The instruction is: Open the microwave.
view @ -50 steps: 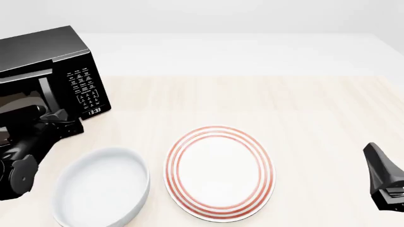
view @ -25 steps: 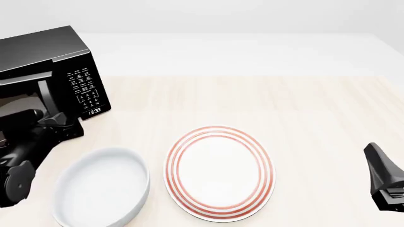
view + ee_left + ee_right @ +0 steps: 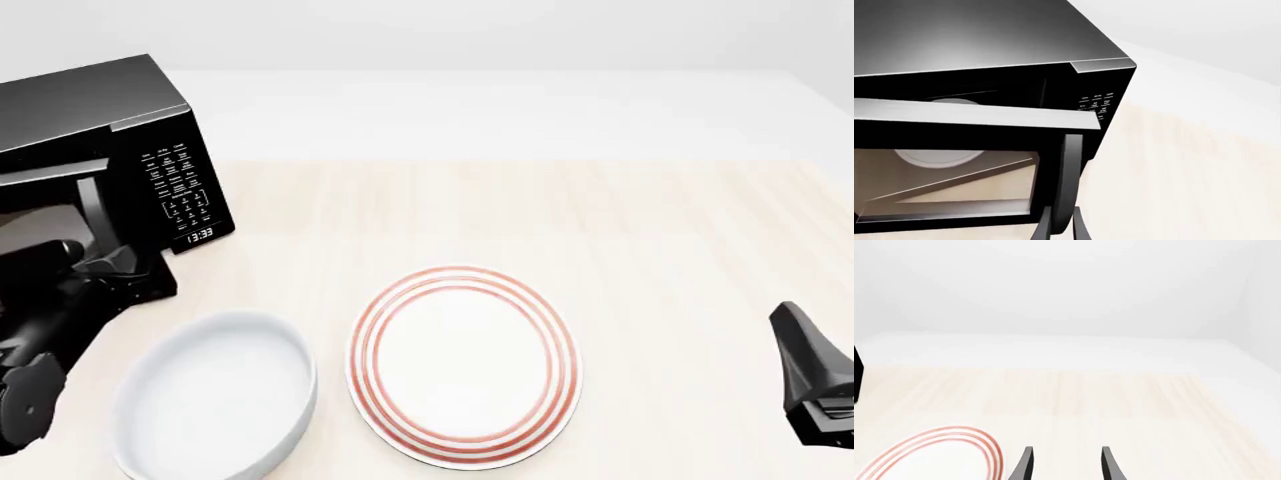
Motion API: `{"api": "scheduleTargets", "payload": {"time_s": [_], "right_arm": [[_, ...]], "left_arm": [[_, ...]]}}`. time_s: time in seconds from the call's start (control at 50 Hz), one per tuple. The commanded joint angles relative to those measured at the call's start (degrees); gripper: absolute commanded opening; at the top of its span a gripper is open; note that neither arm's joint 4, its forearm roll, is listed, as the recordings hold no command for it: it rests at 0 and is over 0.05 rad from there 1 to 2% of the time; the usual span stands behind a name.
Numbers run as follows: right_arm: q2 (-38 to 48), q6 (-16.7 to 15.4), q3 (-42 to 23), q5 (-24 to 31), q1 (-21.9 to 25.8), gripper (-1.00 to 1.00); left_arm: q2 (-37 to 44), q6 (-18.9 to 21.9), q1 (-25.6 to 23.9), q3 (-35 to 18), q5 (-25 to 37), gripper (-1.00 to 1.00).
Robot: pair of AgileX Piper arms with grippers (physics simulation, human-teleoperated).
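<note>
The black microwave [image 3: 96,108] stands at the table's far left, its keypad panel [image 3: 182,190] facing right. Its windowed door [image 3: 947,185] hangs partly open, and the pale turntable [image 3: 937,159] shows through the gap and the glass. My left gripper [image 3: 127,268] is shut on the vertical bar handle [image 3: 94,205]. In the left wrist view the handle [image 3: 1069,170] runs down between the fingers [image 3: 1043,231]. My right gripper [image 3: 801,340] sits at the right edge, far from the microwave. In its wrist view the right gripper [image 3: 1066,467] is open and holds nothing.
A white bowl [image 3: 214,395] lies near the front left, just beside my left arm. A white plate with red rings [image 3: 465,365] sits at the front centre, and the plate [image 3: 934,455] also shows in the right wrist view. Bare wooden tabletop [image 3: 641,230] stretches behind them.
My left gripper has drawn back toward the lower left with the handle, and the door has swung a little further open. The right arm has not moved.
</note>
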Motion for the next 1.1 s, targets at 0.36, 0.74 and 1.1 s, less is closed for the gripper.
{"api": "scheduleTargets", "payload": {"time_s": [0.36, 0.74, 1.1], "right_arm": [[-0.5, 0.1, 0.0, 0.2, 0.2, 1.0], [-0.8, 0.2, -0.1, 0.7, 0.1, 1.0], [-1.2, 0.1, 0.0, 0.6, 0.0, 1.0]], "left_arm": [[-11.7, -2.0, -4.1, 1.8, 2.7, -1.0], [-12.0, -3.2, -5.2, 3.9, -0.5, -1.0], [-14.0, -3.1, -5.0, 4.6, -0.2, -1.0]]}}
